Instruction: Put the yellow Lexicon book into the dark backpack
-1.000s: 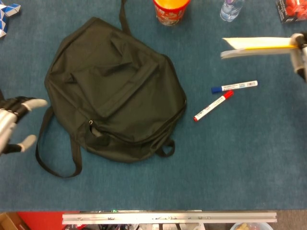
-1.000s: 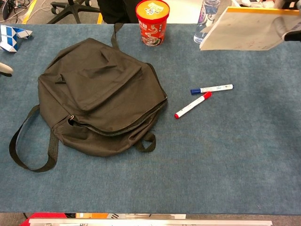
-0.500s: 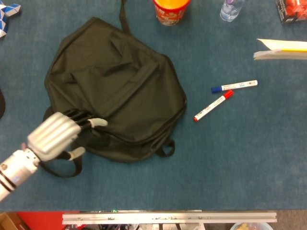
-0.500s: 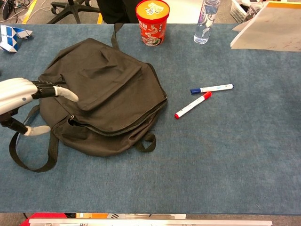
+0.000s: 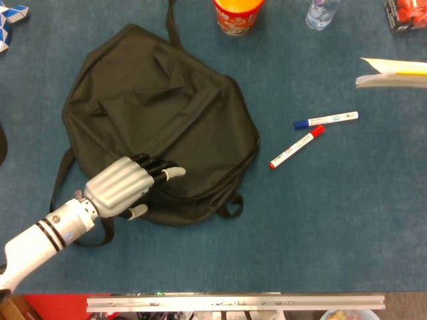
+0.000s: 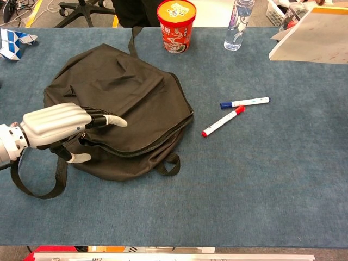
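On the blue counter, in the head view, the dark backpack is seen lying flat with its straps trailing to the lower left. The left hand is laid over the bag's lower left edge, its fingers stretched forward and slightly apart across the fabric by the zipper; whether any fabric is pinched cannot be told. At the far right edge the yellow Lexicon book is seen raised and nearly edge-on, well apart from the backpack. The right hand is not shown. A blue-capped marker and a red-capped marker lie between bag and book, and an orange cup and a clear bottle stand at the far edge.

In the chest view, the left hand is seen at the zipper opening of the backpack, fingers extended over the flap, thumb below. The book is seen tilted at the upper right corner, its holder hidden.
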